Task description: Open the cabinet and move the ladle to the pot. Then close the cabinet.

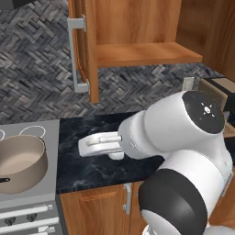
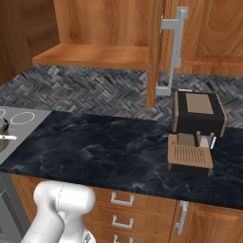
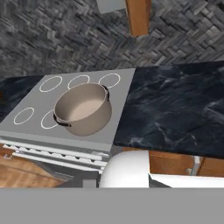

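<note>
The cabinet stands open. Its left door (image 1: 87, 46) with a long silver bar handle (image 1: 75, 55) swings out, and its right door (image 2: 154, 52) is edge-on with its handle (image 2: 173, 47). The wooden shelf (image 1: 147, 53) (image 2: 95, 56) is bare. The beige pot (image 1: 18, 163) (image 3: 83, 108) sits on the stove with nothing visible inside it. The ladle is out of view. My white hand (image 1: 94, 144) hovers low over the dark counter, right of the pot, and its fingers are hidden.
A brown and black coffee machine (image 2: 197, 114) (image 1: 215, 89) stands on the black marble counter (image 2: 104, 147) at the right. The grey stove (image 3: 39, 113) with ring burners lies to the left. Drawers (image 2: 121, 199) run under the counter. My bulky arm (image 1: 183, 151) blocks the right side.
</note>
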